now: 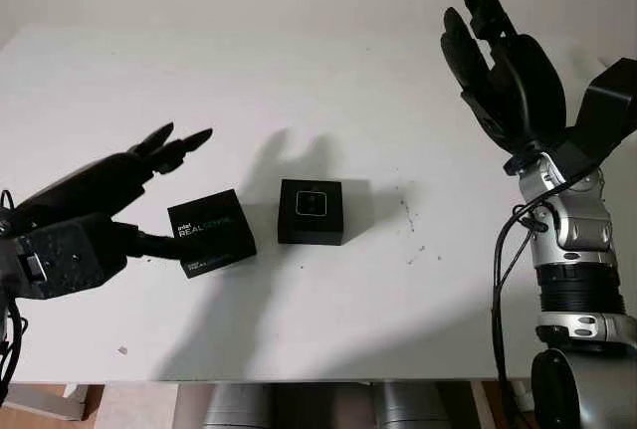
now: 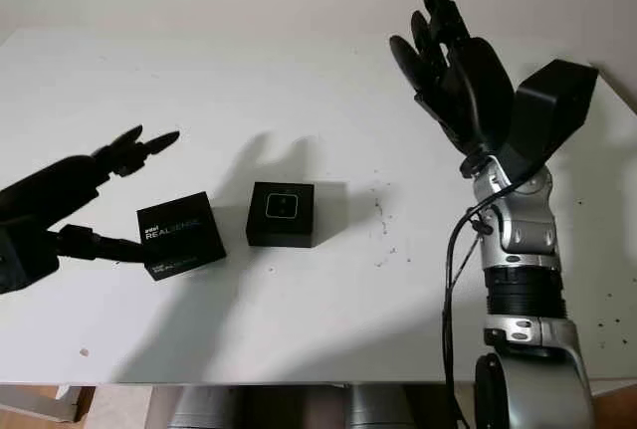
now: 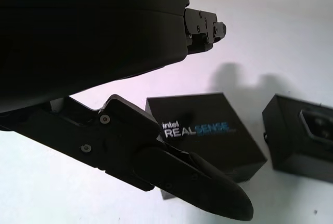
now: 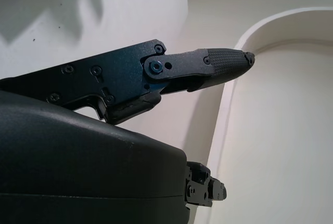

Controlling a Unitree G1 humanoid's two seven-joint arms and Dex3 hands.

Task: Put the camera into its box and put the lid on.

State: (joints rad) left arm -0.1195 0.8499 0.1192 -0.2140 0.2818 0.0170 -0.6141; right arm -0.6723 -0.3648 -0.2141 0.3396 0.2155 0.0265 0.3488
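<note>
With our left hand (image 1: 149, 185) open beside the RealSense lid (image 1: 210, 232), we could nudge it off-line from the box (image 1: 311, 211) (camera inside); right hand (image 1: 498, 61) open, raised.

White table (image 1: 328, 91), black Intel RealSense lid (image 1: 210, 232) lying just beside open black box (image 1: 311, 211), small dark specks (image 1: 410, 218)

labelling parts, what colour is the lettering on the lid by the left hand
White and light blue on the black lid, clearest in the left wrist view.
</note>
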